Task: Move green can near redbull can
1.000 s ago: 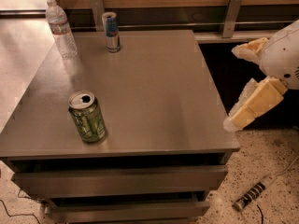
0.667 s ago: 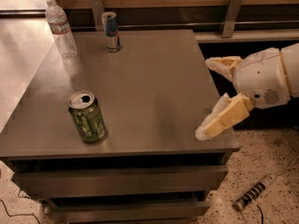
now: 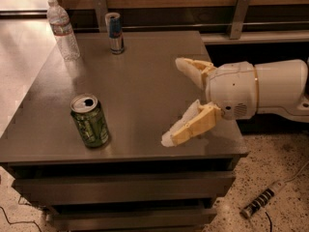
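The green can [image 3: 90, 121] stands upright near the front left corner of the table [image 3: 145, 62], long axis vertical, opened top facing up. The redbull can [image 3: 115, 33] stands upright at the back edge, well apart from it, with a water bottle [image 3: 63, 29] near it. The gripper [image 3: 173, 101] hovers over the table's right side, fingers spread, holding nothing.
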Motion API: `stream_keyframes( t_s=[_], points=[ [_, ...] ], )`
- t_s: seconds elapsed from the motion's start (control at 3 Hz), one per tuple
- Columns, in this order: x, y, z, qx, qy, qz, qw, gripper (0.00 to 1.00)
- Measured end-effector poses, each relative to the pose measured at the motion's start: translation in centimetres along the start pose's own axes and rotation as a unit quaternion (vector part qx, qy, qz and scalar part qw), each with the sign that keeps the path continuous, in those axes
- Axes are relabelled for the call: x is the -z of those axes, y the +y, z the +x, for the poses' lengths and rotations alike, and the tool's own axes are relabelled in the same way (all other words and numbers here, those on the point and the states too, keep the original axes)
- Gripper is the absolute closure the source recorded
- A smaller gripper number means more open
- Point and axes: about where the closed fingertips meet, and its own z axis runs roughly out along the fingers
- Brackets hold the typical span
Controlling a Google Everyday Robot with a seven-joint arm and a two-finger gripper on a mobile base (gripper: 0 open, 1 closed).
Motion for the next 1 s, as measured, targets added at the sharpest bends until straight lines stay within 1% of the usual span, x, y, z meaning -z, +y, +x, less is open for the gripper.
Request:
stream_keyframes(
  t_s=[0.33,0.67,1.0],
  points=[
    [-1.0,0.5,-1.2,0.006,-0.019,-0.008,0.9998,0.00],
    [-1.5,0.5,-1.3,0.007,-0.016,-0.006,0.9998,0.00],
    [-5.5,0.2,-0.3,0.012,-0.029,-0.009,0.9995,0.00]
  ],
)
